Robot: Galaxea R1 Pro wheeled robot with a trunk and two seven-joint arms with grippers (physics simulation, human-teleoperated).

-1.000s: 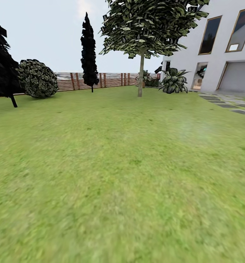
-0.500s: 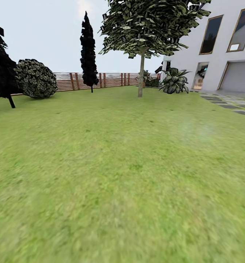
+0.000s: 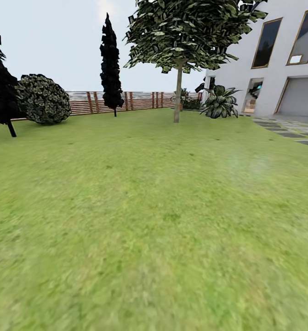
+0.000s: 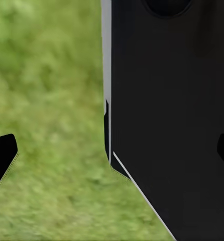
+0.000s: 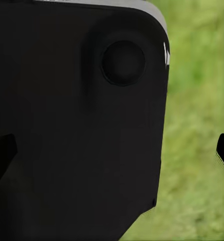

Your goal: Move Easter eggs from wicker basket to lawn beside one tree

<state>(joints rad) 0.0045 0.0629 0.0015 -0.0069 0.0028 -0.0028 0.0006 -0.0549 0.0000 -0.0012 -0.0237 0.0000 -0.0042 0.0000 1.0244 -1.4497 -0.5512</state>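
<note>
Across the lawn (image 3: pixel 154 220), a dark conifer (image 3: pixel 0 87), a round shrub (image 3: pixel 43 99), a leafy tree (image 3: pixel 178 64) and the house (image 3: pixel 282 69) are showing. The robot is apparently searching; basket and eggs are lying somewhere unseen. Left claw (image 4: pixel 112 153) and right claw (image 5: pixel 114 150) are spread wide, holding nothing. Next: finding the basket.

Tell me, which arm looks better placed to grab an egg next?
Neither, judging by these views: the lawn ahead holds no basket or eggs. Both the left gripper and the right gripper hang open and empty beside the robot's body.
</note>
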